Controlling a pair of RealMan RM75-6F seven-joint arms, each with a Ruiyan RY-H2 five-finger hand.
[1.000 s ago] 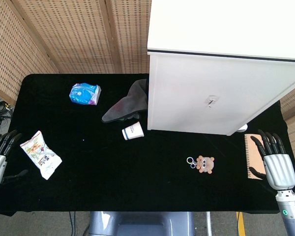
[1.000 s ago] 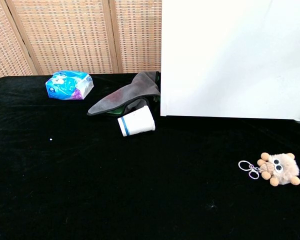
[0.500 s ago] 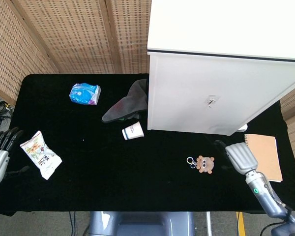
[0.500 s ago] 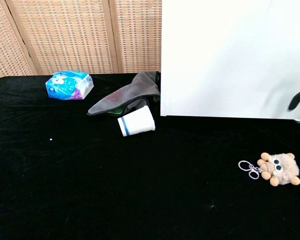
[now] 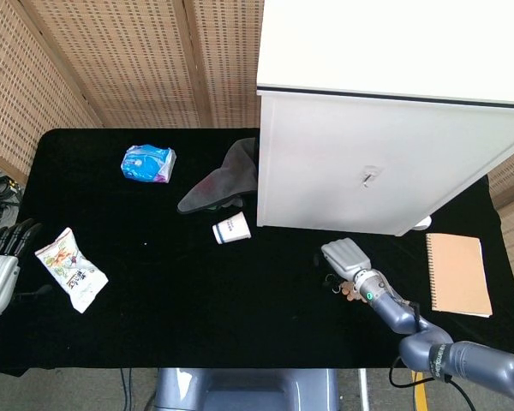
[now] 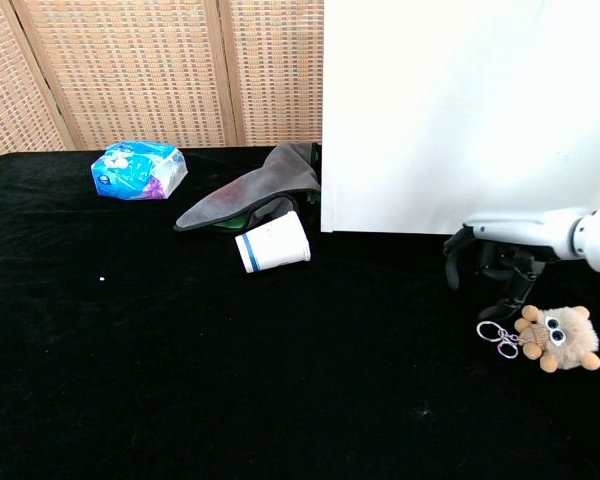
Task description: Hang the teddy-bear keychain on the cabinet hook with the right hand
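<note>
The teddy-bear keychain lies on the black table with its metal rings to its left. In the head view my right hand covers most of the bear. In the chest view the right hand hovers just above the rings, fingers pointing down and apart, holding nothing. The cabinet hook sits on the front of the white cabinet. My left hand rests at the table's left edge, fingers spread and empty.
A paper cup lies on its side left of the cabinet, beside a dark cloth. A blue packet and a snack bag lie further left. A brown notebook lies at the right.
My right hand has swept left from the notebook at the table's right edge to above the keychain. The left hand has barely shifted. The keychain has not moved.
</note>
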